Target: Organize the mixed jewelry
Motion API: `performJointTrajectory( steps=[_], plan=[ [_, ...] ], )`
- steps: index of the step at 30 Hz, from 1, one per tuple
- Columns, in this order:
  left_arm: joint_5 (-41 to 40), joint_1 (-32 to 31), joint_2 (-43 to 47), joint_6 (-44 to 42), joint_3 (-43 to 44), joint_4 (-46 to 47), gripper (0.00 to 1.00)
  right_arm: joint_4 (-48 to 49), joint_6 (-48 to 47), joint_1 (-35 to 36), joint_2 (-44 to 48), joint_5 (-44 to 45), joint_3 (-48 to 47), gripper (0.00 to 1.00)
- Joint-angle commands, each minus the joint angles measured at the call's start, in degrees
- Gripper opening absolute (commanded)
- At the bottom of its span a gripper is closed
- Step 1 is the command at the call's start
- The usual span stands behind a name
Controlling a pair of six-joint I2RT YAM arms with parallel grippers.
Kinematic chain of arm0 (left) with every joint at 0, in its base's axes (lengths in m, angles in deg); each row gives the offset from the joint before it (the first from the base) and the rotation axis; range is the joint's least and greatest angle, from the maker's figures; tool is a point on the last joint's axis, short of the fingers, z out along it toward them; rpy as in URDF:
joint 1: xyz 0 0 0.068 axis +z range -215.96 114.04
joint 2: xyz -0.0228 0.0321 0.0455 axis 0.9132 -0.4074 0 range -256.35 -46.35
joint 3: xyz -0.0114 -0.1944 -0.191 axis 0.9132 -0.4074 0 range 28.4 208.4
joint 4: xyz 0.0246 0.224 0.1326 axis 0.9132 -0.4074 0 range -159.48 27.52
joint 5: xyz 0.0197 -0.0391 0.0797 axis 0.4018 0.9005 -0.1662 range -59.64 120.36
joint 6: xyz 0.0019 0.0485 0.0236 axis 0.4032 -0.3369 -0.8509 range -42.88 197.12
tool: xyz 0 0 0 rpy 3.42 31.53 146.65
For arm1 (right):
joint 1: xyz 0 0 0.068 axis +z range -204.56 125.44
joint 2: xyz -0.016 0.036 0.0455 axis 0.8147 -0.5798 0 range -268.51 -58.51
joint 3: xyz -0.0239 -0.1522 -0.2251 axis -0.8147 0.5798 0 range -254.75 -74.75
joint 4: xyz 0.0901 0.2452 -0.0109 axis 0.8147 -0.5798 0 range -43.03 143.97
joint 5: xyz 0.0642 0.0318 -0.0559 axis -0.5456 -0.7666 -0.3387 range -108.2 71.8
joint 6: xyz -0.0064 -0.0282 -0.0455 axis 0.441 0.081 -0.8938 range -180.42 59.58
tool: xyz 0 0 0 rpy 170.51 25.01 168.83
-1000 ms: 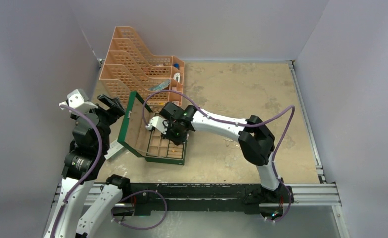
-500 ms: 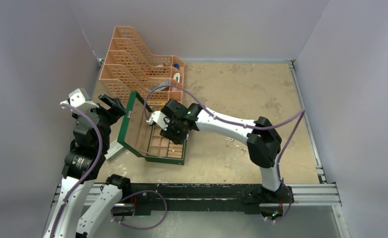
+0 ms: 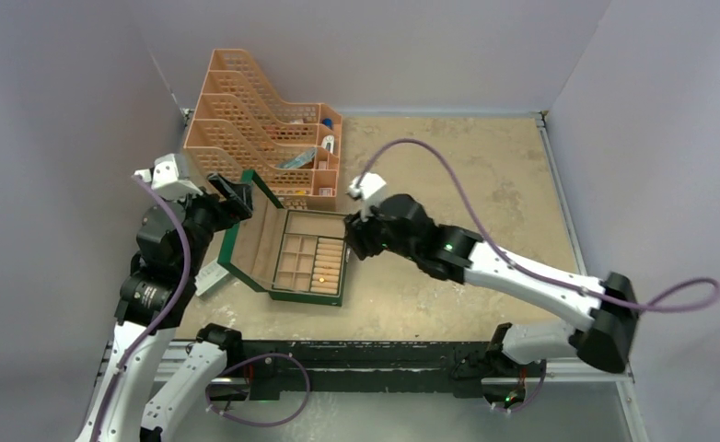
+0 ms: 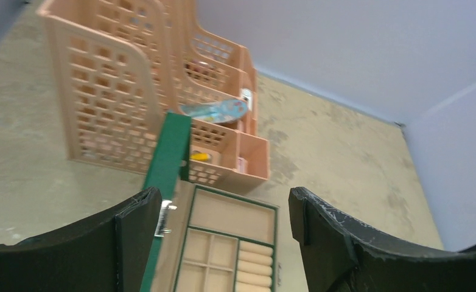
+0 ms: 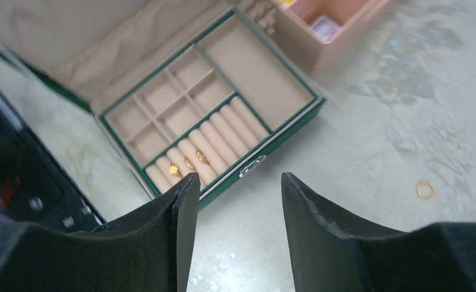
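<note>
Rings [image 5: 189, 163] sat tucked in the green box's [image 5: 272, 145] roll slots below my right gripper [image 5: 238, 179], which hung wide and empty. One loose ring [image 5: 425, 190] lay well apart on the table [image 5: 357, 237]. My left gripper [image 4: 223, 198] stood wide by the lid [image 4: 167, 159], which stood open by itself.

White links [image 3: 527, 278], black joints [image 3: 609, 327], purple cables [image 3: 412, 141]; the left claw [image 4: 223, 198] and right claw [image 5: 235, 182] are matte black.
</note>
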Motion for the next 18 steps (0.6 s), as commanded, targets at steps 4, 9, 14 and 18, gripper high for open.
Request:
performJointTrajectory(
  steps=[4,9,14,18],
  plan=[
    [19.20,0.02,-2.04,-1.94,4.43,2.11,0.78,12.65,32.77,-5.75,11.55,20.75,10.62,0.56],
    [28.99,0.02,-4.68,-2.67,3.98,6.70,0.78,9.41,44.26,-13.60,9.33,17.44,15.48,0.56],
    [41.16,0.02,-9.31,-3.95,3.76,12.76,0.77,11.27,43.93,-17.84,3.94,14.51,17.00,0.56],
    [44.63,0.02,-12.65,-2.21,2.11,17.65,0.76,10.68,41.10,-21.14,-3.01,13.24,14.95,0.51]
  ],
)
